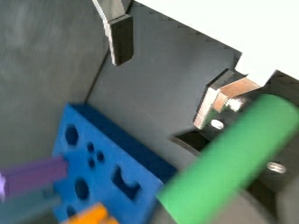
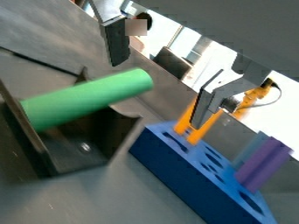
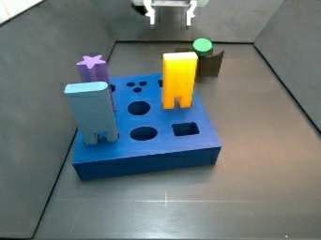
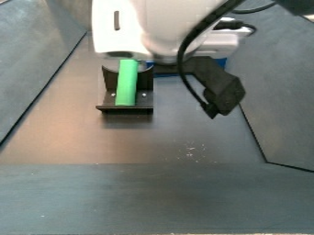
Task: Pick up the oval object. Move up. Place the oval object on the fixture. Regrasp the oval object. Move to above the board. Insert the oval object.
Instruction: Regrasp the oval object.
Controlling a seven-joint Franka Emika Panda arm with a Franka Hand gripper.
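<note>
In a side view, nearest is the board (image 3: 145, 131), carrying a grey-blue block (image 3: 90, 112), a yellow forked block (image 3: 179, 79) and a purple star piece (image 3: 90, 65). Beyond it, at about one o'clock, the oval object (image 3: 202, 45) lies in the fixture (image 3: 213, 61), probably parked there for a regrasp. Farthest, near twelve o'clock, the end effector (image 3: 170, 12) hangs above with its fingers (image 1: 119, 37) spread apart and empty. No writing is legible.

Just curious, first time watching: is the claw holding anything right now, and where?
Nothing. The claw is open and empty; the green rod rests on the fixture.
</note>
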